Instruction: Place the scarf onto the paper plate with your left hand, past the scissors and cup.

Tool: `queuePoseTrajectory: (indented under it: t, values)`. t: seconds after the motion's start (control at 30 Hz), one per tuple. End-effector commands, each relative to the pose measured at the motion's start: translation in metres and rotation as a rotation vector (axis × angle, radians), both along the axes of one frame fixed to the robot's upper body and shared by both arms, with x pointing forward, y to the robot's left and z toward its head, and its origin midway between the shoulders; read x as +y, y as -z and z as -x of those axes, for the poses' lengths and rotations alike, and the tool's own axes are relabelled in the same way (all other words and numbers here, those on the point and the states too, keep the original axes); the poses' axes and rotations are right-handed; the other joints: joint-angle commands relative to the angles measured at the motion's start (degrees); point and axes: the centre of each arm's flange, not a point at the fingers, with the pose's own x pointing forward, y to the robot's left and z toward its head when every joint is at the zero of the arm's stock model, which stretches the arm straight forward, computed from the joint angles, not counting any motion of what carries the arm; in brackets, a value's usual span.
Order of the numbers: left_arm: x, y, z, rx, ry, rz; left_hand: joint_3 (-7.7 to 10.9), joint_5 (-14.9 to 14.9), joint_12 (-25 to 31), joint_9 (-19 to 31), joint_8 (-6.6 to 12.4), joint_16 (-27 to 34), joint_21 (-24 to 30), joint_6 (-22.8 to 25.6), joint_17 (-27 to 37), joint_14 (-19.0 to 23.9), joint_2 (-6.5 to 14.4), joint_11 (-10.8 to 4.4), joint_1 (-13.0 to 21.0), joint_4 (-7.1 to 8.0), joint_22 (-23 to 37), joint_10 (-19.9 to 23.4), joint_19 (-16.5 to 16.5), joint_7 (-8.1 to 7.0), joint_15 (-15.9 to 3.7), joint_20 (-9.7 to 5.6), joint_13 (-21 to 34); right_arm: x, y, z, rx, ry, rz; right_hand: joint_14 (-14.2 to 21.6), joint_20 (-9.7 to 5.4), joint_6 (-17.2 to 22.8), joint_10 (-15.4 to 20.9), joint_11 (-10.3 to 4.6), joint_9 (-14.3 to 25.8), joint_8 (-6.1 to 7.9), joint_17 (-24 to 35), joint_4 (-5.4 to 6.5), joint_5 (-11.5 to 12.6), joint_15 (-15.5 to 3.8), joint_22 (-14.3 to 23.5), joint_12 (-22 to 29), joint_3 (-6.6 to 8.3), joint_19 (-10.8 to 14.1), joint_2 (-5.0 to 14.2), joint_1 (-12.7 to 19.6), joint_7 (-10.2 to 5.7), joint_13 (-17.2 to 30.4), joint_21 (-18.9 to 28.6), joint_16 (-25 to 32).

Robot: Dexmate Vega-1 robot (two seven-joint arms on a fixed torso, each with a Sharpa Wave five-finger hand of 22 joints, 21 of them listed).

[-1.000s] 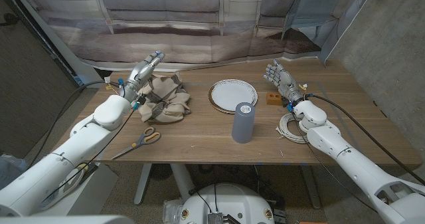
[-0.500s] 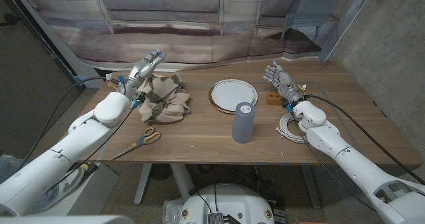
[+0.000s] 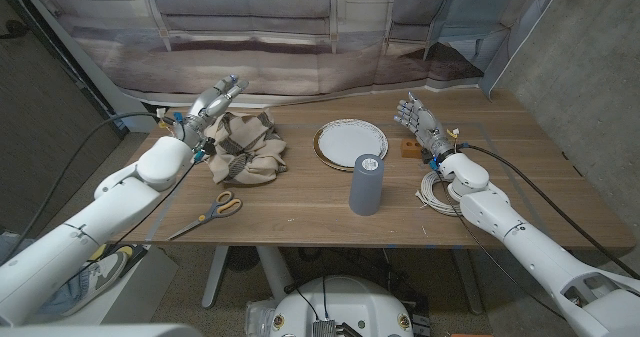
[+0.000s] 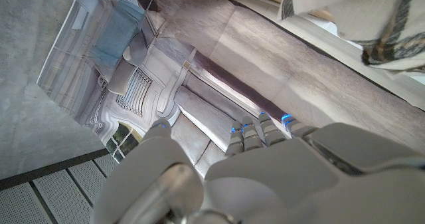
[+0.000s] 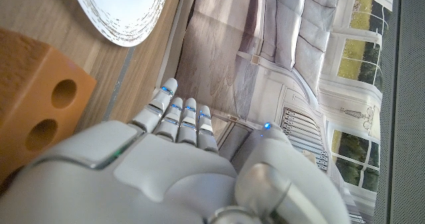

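While left hand (image 3: pixel 209 108) hovered released beside scarf (image 3: pixel 248 147), crumpled near table's (image 3: pixel 300 202) far left corner: judged soft, light, floppy; best bunched mid-heap before paper plate (image 3: pixel 350 140); right hand (image 3: pixel 420 120) empty.

Obstacles, left to right: scissors (image 3: pixel 208 213) lying flat near the front edge of the counter (image 3: pixel 300 212), in front of the scarf (image 3: pixel 246 148); grey cup (image 3: pixel 366 184) standing upright in front of the paper plate (image 3: pixel 350 141), just beside its near rim.

Free room: bare counter between scarf and paper plate, a direct lane along the far half; open wood between scissors and cup.

Right side: orange block (image 3: pixel 409 148) and coiled white cable (image 3: pixel 438 191), beside the right robot hand (image 3: pixel 418 119), the block close to the plate.
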Motion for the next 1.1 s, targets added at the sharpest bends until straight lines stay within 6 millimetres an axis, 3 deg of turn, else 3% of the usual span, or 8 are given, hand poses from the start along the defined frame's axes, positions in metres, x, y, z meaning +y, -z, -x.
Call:
queuePoseTrajectory:
  t: [0.03, 1.1]
  values:
    - [0.006, 0.002, 0.005, -0.006, -0.031, -0.021, 0.09, 0.35, -0.24, 0.08, -0.26, -0.03, 0.01, 0.08, 0.27, 0.17, -0.06, -0.13, 0.62, -0.21, 0.08, 0.4, 0.19, -0.1, -0.14, -0.46, 0.17, 0.004, 0.002, 0.001, 0.005, 0.003, 0.014, 0.55, -0.06, 0.71, 0.58, 0.04, 0.32, -0.23, 0.15, -0.32, -0.23, 0.15, 0.16, -0.07, 0.2, 0.5, 0.6, 0.1, 0.16, 0.17, -0.18, 0.03]
    - [0.014, 0.011, 0.012, 0.002, -0.213, -0.068, -0.18, 0.63, -0.45, 0.1, -0.5, -0.15, -0.07, 0.11, 0.3, 0.24, 0.11, -0.13, 1.0, -0.31, 0.09, 0.41, 0.08, -0.18, -0.25, -0.31, 0.19, 0.006, 0.0, 0.0, 0.007, -0.018, 0.006, 1.38, -0.05, 1.53, 1.22, 0.18, 0.33, -0.08, 0.16, -0.4, -0.31, -0.07, 0.19, -0.01, 0.0, 1.21, 0.67, -0.06, -0.1, 0.17, -0.59, 0.17]
